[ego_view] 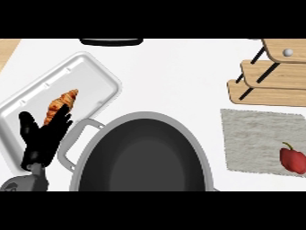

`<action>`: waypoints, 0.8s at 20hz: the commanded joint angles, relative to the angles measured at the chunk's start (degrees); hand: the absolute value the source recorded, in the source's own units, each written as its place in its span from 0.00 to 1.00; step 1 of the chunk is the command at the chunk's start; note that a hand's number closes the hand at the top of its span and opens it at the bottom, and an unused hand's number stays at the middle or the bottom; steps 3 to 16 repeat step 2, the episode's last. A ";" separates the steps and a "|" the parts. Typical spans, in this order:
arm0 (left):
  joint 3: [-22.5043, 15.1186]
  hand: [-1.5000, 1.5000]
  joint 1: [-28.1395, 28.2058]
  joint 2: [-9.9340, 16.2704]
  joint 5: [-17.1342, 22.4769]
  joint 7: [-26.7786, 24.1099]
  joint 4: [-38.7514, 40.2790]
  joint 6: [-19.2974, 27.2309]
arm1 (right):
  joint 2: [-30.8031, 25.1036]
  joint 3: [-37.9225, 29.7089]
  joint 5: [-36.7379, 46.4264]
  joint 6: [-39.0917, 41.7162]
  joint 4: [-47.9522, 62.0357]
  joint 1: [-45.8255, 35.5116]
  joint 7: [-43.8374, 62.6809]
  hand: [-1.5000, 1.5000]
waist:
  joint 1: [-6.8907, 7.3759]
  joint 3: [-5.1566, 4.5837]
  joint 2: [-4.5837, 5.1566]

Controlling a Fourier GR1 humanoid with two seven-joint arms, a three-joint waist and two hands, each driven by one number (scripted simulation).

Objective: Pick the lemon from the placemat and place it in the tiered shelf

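Note:
A grey placemat (pixel 261 134) lies at the right of the counter. On its near right corner sits the lemon, which looks red with a green stem. The wooden tiered shelf (pixel 281 78) stands at the back right, above the placemat, a small ball on its top step. My left hand (pixel 41 139) rests at the lower left, fingers straight and pointing up, over the white tray's near part and holding nothing. My right hand does not show.
A white tray (pixel 82 76) at the left holds a croissant (pixel 61 106) just beyond my left hand's fingertips. A large dark pot (pixel 142 157) with a grey handle fills the near middle. A black object (pixel 111 41) peeks in at the far edge.

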 commanded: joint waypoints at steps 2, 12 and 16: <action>-0.44 0.50 0.43 -0.26 -1.02 0.08 0.71 0.63 | -5.27 -2.15 -1.76 6.20 4.04 2.97 -1.06 0.00 | 0.39 -0.03 0.22; -0.44 0.50 0.43 -0.26 -1.02 0.08 0.71 0.63 | -5.27 -2.15 -1.76 6.20 4.04 2.97 -1.06 0.00 | 0.39 -0.03 0.22; -0.44 0.50 0.43 -0.26 -1.02 0.08 0.71 0.63 | -5.27 -2.15 -1.76 6.20 4.04 2.97 -1.06 0.00 | 0.39 -0.03 0.22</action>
